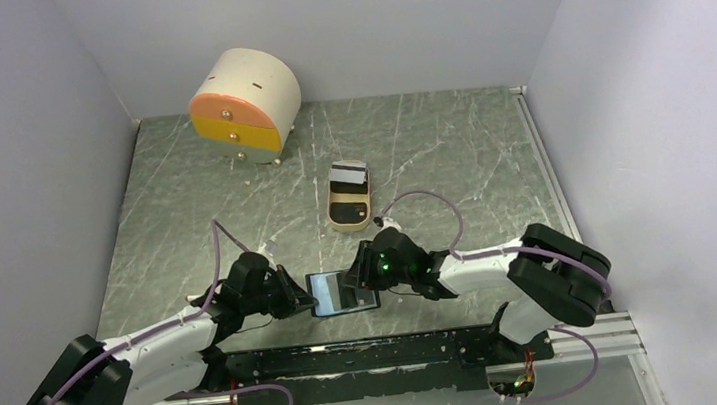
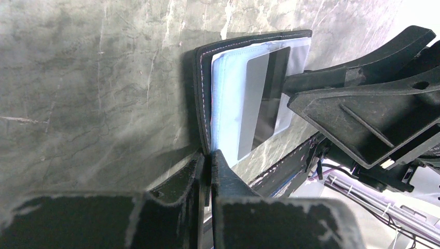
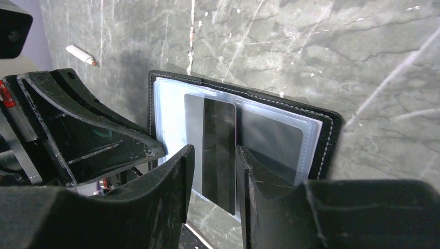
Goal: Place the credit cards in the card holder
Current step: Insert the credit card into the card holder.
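Lying open by the table's (image 1: 450,153) near edge, the card holder (image 1: 344,291) is clamped by the left gripper (image 2: 210,155). Wrist views, not the overhead, show a black card (image 3: 218,135) half-sleeved between the right gripper's (image 3: 215,150) parted jaws.

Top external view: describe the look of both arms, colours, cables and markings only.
Left arm and right arm match: white links between bulky black joint housings, each trailed by a looping purple cable. Black wrist units; a green light glows on the right one. Fingers are black, ribbed, scuffed plastic. No printed markings are legible.
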`<state>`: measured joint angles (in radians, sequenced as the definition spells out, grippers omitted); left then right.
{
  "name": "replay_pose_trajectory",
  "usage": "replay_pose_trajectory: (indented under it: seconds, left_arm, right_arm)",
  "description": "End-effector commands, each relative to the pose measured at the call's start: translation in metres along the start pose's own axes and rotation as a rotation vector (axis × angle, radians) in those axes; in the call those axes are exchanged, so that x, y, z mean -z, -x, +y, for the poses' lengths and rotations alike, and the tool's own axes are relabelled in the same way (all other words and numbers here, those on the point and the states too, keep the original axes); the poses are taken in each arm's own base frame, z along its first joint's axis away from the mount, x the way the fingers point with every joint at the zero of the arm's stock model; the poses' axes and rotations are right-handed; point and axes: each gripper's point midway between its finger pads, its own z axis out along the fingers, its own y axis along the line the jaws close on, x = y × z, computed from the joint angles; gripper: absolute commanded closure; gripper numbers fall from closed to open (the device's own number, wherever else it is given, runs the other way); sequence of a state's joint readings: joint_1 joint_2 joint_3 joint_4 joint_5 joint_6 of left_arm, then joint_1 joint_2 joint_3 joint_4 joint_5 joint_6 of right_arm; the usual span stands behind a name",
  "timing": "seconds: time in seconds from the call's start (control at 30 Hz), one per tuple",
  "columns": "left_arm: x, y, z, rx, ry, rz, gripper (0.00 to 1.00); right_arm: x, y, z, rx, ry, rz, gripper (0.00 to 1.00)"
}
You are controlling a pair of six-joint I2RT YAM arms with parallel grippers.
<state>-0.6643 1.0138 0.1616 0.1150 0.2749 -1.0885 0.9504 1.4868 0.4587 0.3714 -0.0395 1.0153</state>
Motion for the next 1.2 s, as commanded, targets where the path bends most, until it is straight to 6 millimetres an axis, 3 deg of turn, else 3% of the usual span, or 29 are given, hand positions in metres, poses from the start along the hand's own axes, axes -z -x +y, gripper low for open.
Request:
replay_pose_trajectory:
  seconds: [0.0,0.13,0.47,0.73,0.93,1.17]
  left_arm:
    - [0.001,0.003,-0.012,-0.014,-0.052,-0.006,0.91]
    - [0.001,0.002,-0.011,-0.013,-0.05,-0.004,0.91]
    - [0.001,0.003,-0.014,-0.014,-0.061,-0.003,0.9]
    - [0.0,0.0,-0.017,-0.013,-0.082,0.008,0.87]
    - [0.001,0.0,-0.021,-0.02,-0.099,0.011,0.82]
    - [0.006,0.001,-0.032,-0.032,-0.152,0.003,0.74]
  right_arm:
    - [0.009,-0.012,-0.044,0.044,-0.181,0.031,0.6]
    - [0.01,-0.011,-0.046,0.061,-0.197,0.03,0.59]
    - [-0.003,-0.029,-0.023,0.056,-0.118,0.091,0.6]
    - [-0.012,-0.032,0.004,0.004,-0.006,0.1,0.62]
    - [-0.012,-0.034,0.006,-0.02,0.016,0.097,0.63]
    - [-0.008,-0.034,0.01,-0.035,0.065,0.079,0.75]
